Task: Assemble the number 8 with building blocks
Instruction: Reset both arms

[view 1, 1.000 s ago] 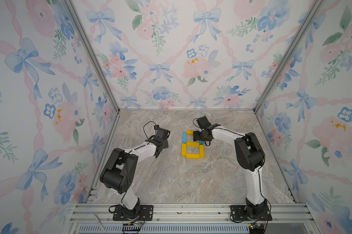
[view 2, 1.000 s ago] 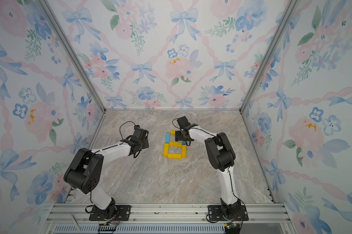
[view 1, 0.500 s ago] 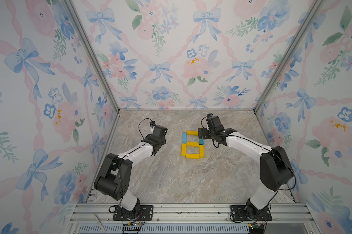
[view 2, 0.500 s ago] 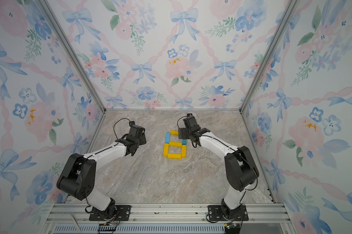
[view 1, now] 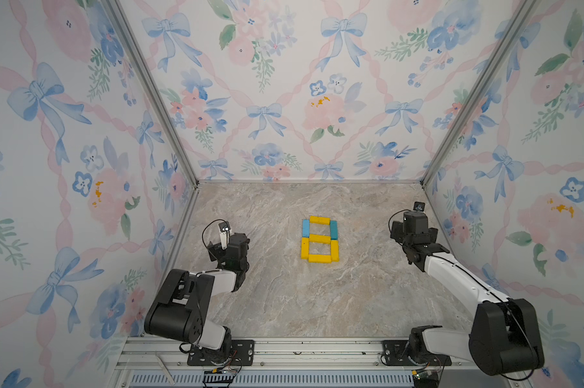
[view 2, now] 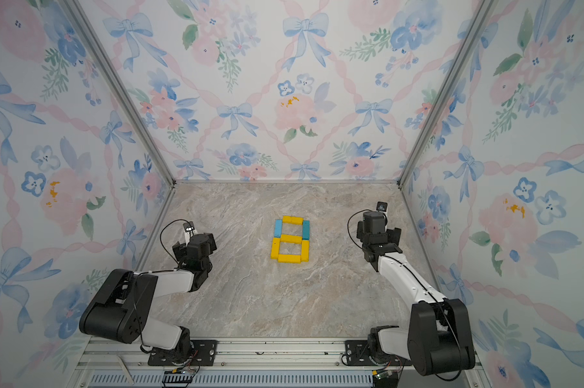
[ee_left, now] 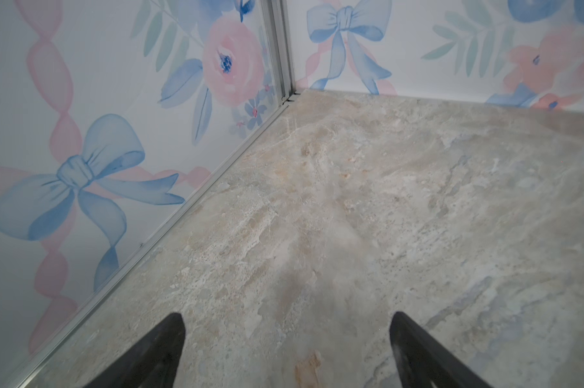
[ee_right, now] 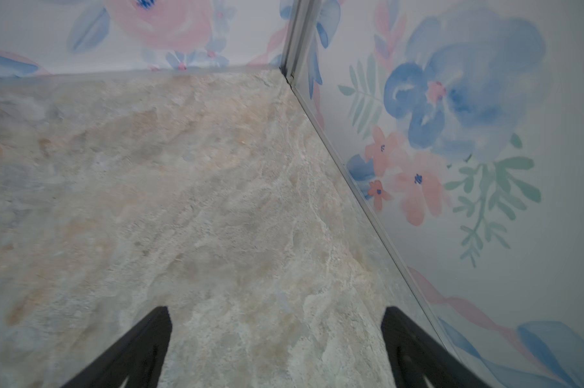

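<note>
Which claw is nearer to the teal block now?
Right. The right claw is open on the side of the number 8 where the teal block lies; the left claw, also open, is on the opposite side, beyond the light blue block.

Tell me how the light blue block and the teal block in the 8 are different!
Colour: the light blue block is pale sky blue, the teal block a darker greenish blue. Place: the light blue block is the upper loop's side nearer the left arm, the teal block the side nearer the right arm. Shared: both look equal in size and lie flat in the number 8.
</note>
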Robot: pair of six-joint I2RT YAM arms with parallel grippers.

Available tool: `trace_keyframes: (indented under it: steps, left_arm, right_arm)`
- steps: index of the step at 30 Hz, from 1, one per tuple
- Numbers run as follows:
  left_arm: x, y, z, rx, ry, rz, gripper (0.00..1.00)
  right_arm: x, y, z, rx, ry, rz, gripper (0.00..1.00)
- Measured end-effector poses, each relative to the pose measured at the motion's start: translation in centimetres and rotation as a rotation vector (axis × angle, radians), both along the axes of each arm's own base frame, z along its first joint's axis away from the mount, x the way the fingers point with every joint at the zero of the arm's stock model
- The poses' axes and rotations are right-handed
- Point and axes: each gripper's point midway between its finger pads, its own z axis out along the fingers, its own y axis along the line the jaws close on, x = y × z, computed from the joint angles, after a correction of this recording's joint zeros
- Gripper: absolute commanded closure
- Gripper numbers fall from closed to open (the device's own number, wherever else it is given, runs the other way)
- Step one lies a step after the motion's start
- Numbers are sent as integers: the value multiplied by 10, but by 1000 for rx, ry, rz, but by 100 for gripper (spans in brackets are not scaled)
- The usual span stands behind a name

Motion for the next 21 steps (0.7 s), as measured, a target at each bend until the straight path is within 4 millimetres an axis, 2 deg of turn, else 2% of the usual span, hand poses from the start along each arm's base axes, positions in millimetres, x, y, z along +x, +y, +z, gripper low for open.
trace_keyframes:
  steps: [3, 9, 11, 15, 21]
  left_arm:
    - [-5, -5, 4, 26, -28, -59, 2]
    - [-2, -25, 32, 2, -177, -201, 2]
    - [-1, -28, 33, -16, -219, -239, 2]
    - [-2, -22, 15, -41, -200, -277, 2]
    - [2, -34, 26, -58, -257, -348, 2]
  right_arm:
    - [-15, 2, -37, -1, 7, 27, 2]
    - [-17, 13, -73, 4, -110, 120, 2]
    - [-7, 18, -73, 18, -158, 149, 2]
    - [8, 21, -67, 48, -236, 184, 2]
    - [25, 39, -53, 80, -276, 297, 2]
